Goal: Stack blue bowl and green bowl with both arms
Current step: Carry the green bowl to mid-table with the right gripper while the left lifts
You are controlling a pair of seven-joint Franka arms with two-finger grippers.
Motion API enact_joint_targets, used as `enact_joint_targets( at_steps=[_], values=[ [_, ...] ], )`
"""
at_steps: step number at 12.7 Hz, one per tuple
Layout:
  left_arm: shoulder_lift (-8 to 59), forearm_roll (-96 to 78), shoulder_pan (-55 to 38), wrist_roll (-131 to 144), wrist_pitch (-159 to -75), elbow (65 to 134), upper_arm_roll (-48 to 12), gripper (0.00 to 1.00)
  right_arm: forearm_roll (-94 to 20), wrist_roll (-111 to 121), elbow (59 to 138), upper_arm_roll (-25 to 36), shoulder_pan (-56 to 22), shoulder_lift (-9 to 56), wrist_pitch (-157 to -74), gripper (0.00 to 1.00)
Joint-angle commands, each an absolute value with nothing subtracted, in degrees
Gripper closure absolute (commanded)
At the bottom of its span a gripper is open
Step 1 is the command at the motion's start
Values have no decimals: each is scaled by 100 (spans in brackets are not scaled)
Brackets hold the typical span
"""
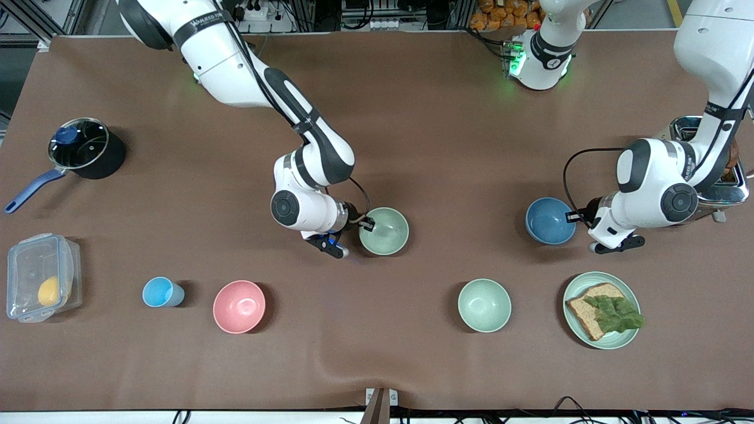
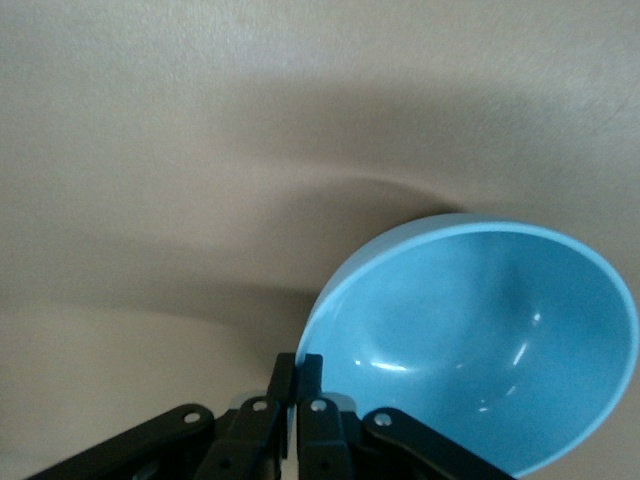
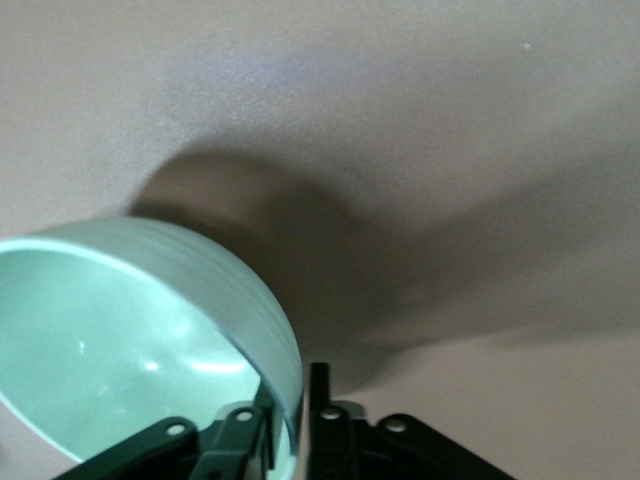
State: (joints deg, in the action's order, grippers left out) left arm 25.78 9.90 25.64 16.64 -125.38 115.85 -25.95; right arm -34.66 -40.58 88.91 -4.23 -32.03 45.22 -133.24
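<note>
Brown cloth covers the table (image 1: 424,118), and several things lie around the 2 bowls of the task. Toward the right arm's end stand a black saucepan (image 1: 88,154) with a glass lid and blue handle, a clear plastic box (image 1: 41,277) holding something yellow, a small light-blue cup (image 1: 160,292) and a pink bowl (image 1: 239,306). A paler mint-green bowl (image 1: 484,305) sits nearer the front camera than both task bowls, roughly between them, and beside it toward the left arm's end is a pale green plate (image 1: 630,338) with bread and lettuce. A metal toaster (image 1: 727,185) stands at the left arm's end, mostly hidden by that arm. None of these touches a task bowl, and the stretch of cloth between the 2 bowls is bare. The green bowl (image 1: 384,231) sits near the table's middle, tilted in the right wrist view, with the right gripper (image 1: 362,225) at its rim on the side toward the right arm's end; its fingers (image 3: 318,390) are closed narrowly over the rim, 1 inside and 1 outside. The blue bowl (image 1: 550,221) lies well apart from it toward the left arm's end, and the left gripper (image 1: 574,218) meets its rim on the toaster side; in the left wrist view its fingers (image 2: 309,375) are pinched on the rim of the blue bowl (image 2: 480,340)
</note>
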Motion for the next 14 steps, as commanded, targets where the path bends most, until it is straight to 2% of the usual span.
enact_joint_targets(
  at_steps=[1,5,8,11,14],
  values=[
    [2365,1081,2584,1890,-12193,11348,-2820,100,-3568,-4499,8658,-387,-3226,4509,-13272,0],
    [2364,844,2549,2415,-11146,10496,-3417,100,-3551,-5360,8613,-351,-2893,4184,-12719,0],
    [2382,844,2523,2969,-10978,10240,-3971,100,-3551,-5992,8508,-352,-2550,4148,-12683,0],
    [2382,844,2208,3750,-10978,10143,-4236,100,-3542,-6976,8350,-343,-2496,4280,-12866,0],
    [2408,844,1601,4436,-10978,10064,-4236,100,-3454,-7075,8542,-325,-2680,4316,-13490,0]
  ],
)
